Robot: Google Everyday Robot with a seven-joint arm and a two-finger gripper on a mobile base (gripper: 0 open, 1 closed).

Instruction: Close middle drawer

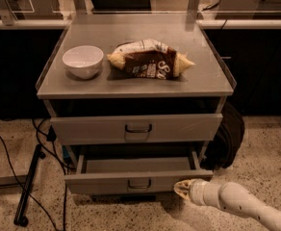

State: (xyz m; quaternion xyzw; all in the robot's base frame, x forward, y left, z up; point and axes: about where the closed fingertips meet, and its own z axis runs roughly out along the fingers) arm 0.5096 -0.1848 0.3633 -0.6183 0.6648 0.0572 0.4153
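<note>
Grey metal middle drawer (pixel 102 183) stands pulled well out beneath the shut upper drawer (pixel 188 127), so your closing push is still to do; your gripper (pixel 180 188) sits low at its front panel's right end, and it is closed.

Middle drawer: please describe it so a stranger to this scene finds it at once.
Start at the grey cabinet with a white bowl and a snack bag on top. Below its taller top drawer, the middle drawer is the one pulled out, showing a plain grey tray. Its front is lower, its loop handle smaller, and the robot's pincer sits at its right end.
</note>
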